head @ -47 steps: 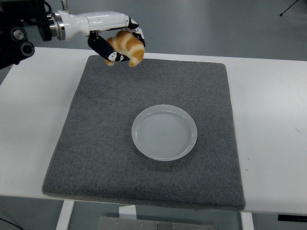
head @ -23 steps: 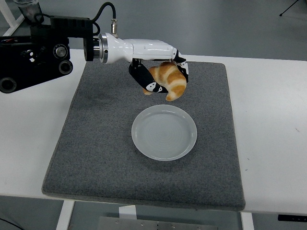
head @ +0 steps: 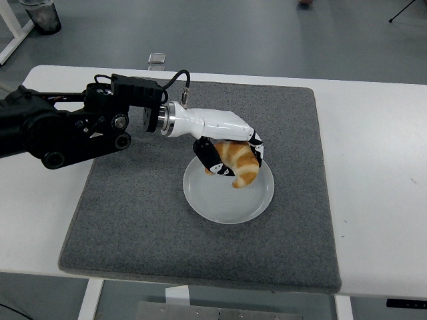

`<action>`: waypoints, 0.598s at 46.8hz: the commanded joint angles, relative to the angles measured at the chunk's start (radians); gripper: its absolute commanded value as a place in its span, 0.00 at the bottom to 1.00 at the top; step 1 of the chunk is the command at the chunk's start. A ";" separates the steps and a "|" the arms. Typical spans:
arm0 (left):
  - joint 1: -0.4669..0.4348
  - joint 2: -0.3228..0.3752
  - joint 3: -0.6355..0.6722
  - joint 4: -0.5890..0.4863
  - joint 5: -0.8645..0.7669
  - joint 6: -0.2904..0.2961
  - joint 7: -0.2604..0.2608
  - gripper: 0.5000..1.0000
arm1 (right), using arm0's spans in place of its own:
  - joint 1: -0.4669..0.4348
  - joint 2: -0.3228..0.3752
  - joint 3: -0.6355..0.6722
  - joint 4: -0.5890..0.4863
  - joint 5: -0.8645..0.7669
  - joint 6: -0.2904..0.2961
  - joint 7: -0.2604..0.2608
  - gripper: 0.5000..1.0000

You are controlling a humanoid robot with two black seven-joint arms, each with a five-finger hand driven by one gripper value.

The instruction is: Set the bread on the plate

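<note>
Bread, a golden-brown crescent-shaped croissant [head: 237, 163], sits in the grasp of our left hand [head: 230, 150] directly over the round translucent white plate [head: 228, 200]. Our fingers [head: 212, 159] are curled around the croissant, a black one showing under its left side and a black-and-white one at its right end, so the pastry is pinched between them. Its lower tip points down toward the upper part of the plate; we cannot tell whether it is touching the plate or just above it.

Our left arm [head: 73, 127] reaches in from the left edge, black and bulky near the shoulder side, then a silver ring and a white forearm shell [head: 200, 123] leading to the hand. A black cable loops above the wrist joint.

Under the plate lies a large dark grey felt mat [head: 133, 213] that covers most of the white surface [head: 373, 173]; the plate rests a little right of the mat's middle. Beyond the far edge of the surface we see grey floor, with a dark container at the top left corner and a small clear object just behind the surface's far edge.
</note>
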 commanded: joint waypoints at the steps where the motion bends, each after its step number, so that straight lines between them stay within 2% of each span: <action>1: 0.019 -0.002 0.003 0.006 0.018 0.000 0.000 0.00 | 0.000 0.000 0.000 0.000 0.000 0.000 0.000 0.90; 15: 0.061 0.001 0.018 0.023 0.048 0.008 0.003 0.00 | 0.000 0.000 0.000 0.000 0.000 0.000 0.000 0.91; 28: 0.062 0.008 0.043 0.045 0.101 0.015 0.018 0.00 | 0.000 0.000 0.000 0.000 0.000 0.000 0.000 0.90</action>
